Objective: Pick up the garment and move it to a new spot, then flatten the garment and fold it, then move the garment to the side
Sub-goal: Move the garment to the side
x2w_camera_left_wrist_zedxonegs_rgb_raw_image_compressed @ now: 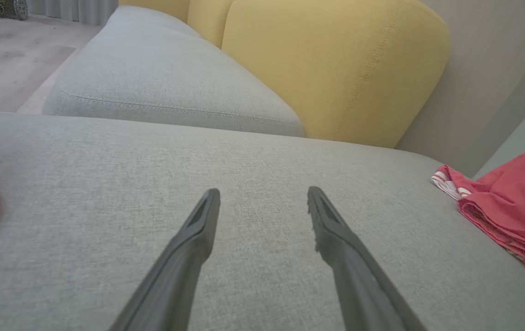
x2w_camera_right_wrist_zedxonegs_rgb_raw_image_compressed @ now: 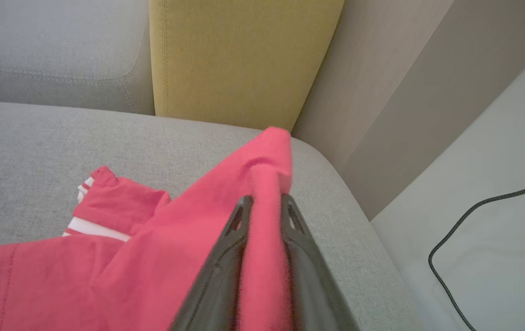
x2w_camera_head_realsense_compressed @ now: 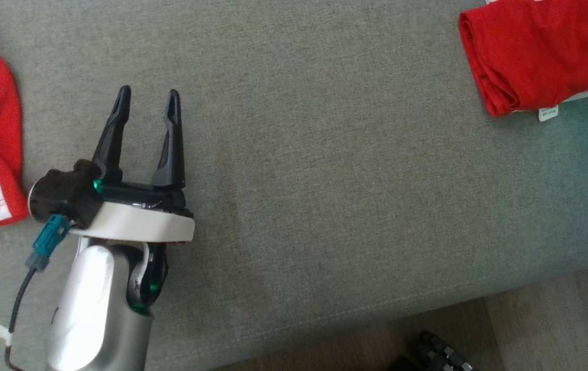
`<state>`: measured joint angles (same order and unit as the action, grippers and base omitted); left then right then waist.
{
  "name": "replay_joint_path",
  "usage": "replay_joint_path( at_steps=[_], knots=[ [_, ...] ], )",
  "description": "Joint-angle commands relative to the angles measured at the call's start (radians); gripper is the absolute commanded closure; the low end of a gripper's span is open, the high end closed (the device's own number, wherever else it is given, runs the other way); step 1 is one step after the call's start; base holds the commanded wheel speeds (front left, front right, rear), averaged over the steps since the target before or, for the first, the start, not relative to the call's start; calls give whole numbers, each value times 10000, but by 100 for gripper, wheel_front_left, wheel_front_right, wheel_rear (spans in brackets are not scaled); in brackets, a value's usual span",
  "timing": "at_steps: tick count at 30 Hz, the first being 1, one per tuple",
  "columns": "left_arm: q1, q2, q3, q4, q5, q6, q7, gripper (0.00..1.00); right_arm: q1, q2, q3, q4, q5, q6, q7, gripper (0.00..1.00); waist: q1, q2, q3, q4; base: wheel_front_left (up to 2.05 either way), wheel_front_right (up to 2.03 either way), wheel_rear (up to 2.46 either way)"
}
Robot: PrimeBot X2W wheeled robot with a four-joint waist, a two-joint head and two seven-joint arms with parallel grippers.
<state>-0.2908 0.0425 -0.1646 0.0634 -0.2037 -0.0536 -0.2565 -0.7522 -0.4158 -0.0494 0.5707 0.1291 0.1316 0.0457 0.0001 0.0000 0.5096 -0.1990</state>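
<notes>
Right gripper [x2w_camera_right_wrist_zedxonegs_rgb_raw_image_compressed: 264, 202] jaws pinch garment [x2w_camera_right_wrist_zedxonegs_rgb_raw_image_compressed: 152, 257] in wrist view; head view shows bundle.

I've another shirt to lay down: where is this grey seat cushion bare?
The widest bare patch is the middle of the grey fabric seat cushion, between the open left gripper and the folded red garment at the far right. Both ends are crowded: a red-and-white garment lies at the left edge, and the right gripper pinches the red one.

A home living room is indicated: a grey sofa [x2w_camera_left_wrist_zedxonegs_rgb_raw_image_compressed: 152, 78] with yellow back cushions [x2w_camera_left_wrist_zedxonegs_rgb_raw_image_compressed: 336, 69], a wooden floor [x2w_camera_left_wrist_zedxonegs_rgb_raw_image_compressed: 9, 59] and curtains [x2w_camera_left_wrist_zedxonegs_rgb_raw_image_compressed: 69, 9] are noted.
</notes>
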Motion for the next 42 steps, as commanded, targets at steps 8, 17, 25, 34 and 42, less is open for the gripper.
replay_joint_path(
  at_steps=[8,17,25,34,42],
  knots=[
    [-67,77,388,-178,-223,22,-53,0,305,3,-87,-1162,282,-9,173,0,-1,0,-636,211,0,0,0],
    [315,77,239,-284,-767,364,-53,0,1048,825,1075,-2645,540,-9,-254,0,-1,0,-1966,830,0,0,0],
    [999,77,219,-432,-1007,653,-53,0,2604,1990,1773,-3444,797,-9,-1597,0,-1,0,-2977,1550,0,0,0],
    [1847,77,98,-294,-872,752,-53,0,4693,3169,1434,-3321,313,-9,-2724,0,-1,0,-3783,2037,0,0,0],
    [2367,77,68,-129,-853,855,-53,0,5659,3566,1129,-3300,117,-9,-3011,0,-1,0,-4108,2140,0,0,0]
  ],
)
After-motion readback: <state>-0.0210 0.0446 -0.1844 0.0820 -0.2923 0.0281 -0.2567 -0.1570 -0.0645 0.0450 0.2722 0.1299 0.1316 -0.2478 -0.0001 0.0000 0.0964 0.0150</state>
